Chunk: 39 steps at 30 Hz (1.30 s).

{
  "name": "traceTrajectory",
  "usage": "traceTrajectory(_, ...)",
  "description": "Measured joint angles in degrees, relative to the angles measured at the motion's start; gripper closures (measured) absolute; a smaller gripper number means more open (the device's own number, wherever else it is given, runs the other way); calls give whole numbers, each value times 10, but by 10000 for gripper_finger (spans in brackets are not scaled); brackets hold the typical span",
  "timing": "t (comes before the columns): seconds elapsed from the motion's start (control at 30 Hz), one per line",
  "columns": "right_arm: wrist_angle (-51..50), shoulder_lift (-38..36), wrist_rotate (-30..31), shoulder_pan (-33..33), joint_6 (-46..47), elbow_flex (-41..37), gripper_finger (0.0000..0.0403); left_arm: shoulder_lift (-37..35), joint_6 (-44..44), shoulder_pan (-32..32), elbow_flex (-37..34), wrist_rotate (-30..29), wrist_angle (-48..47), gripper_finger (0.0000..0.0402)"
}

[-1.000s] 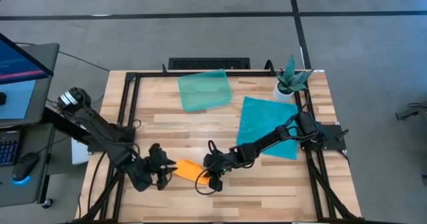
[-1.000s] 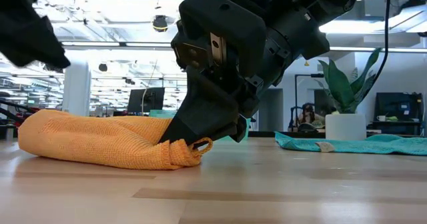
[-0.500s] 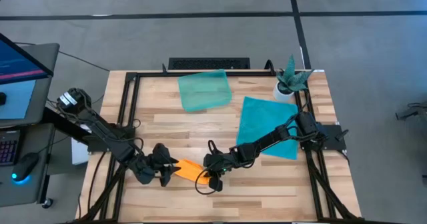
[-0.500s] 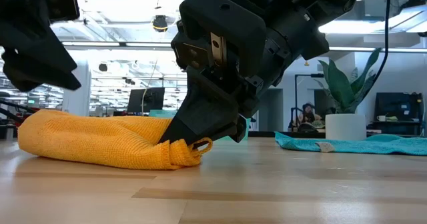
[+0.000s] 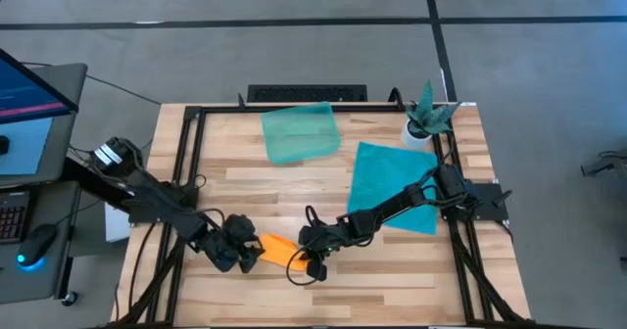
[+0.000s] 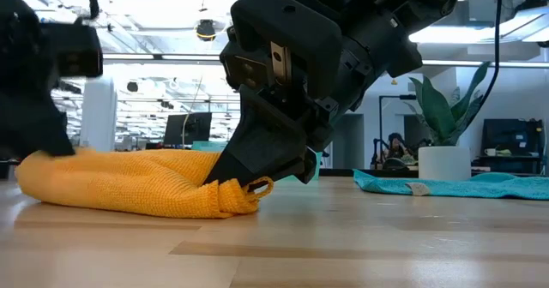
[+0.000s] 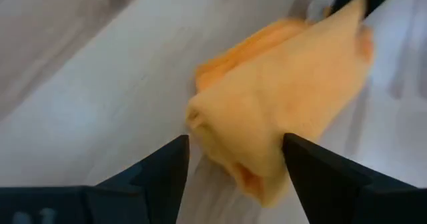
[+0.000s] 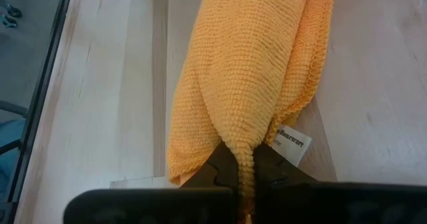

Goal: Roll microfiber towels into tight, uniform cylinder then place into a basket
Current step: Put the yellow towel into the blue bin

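The desk (image 5: 323, 187) carried everything: at its far middle lay the basket (image 5: 300, 132), a pale-green tray with nothing in it, and on the right the teal towel (image 5: 387, 177) lay flat and unrolled beside a small potted plant (image 5: 425, 116) at the far right corner.

Near the front edge, left of centre, the orange towel (image 5: 277, 250) lay as a loose, bunched roll, thick at its left end and tapering to a pinched tip on the right. The right gripper (image 8: 244, 177) held that tip, its fingers pressed together on a fold of the cloth just by the white label (image 8: 291, 144).

The change was on the left. A second before, the left gripper (image 7: 233, 159) stood off the towel's left end; it had since come in against that end and spread its fingers partway, so that they straddled the thick end of the roll without closing on it. The towel itself had hardly shifted.

In my judgement this set up a two-ended hold: once the left fingers close, the roll could be tightened or lifted toward the basket. The roll looked too slack and uneven to count as finished, and the teal towel had not yet been started.
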Motion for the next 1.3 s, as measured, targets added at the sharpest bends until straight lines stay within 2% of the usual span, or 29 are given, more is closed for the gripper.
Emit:
traceTrajectory(0.33,-1,0,-4,0,0,0,381,64,32,21,1,16,77,167)
traceTrajectory(0.43,-3,0,-5,1,0,0,379,65,41,22,1,16,90,184)
traceTrajectory(0.53,-3,0,-6,0,0,0,386,65,54,22,0,19,105,223)
traceTrajectory(0.77,-4,0,-8,-7,-4,0,383,67,74,21,0,20,114,363)
traceTrajectory(0.83,-4,0,-8,-10,-12,0,384,66,82,21,0,14,115,386)
traceTrajectory(1.07,-53,-27,0,-20,-52,-2,386,63,98,36,0,10,118,371)
traceTrajectory(1.3,-127,-75,44,-32,-107,-3,388,21,152,62,0,-10,111,389)
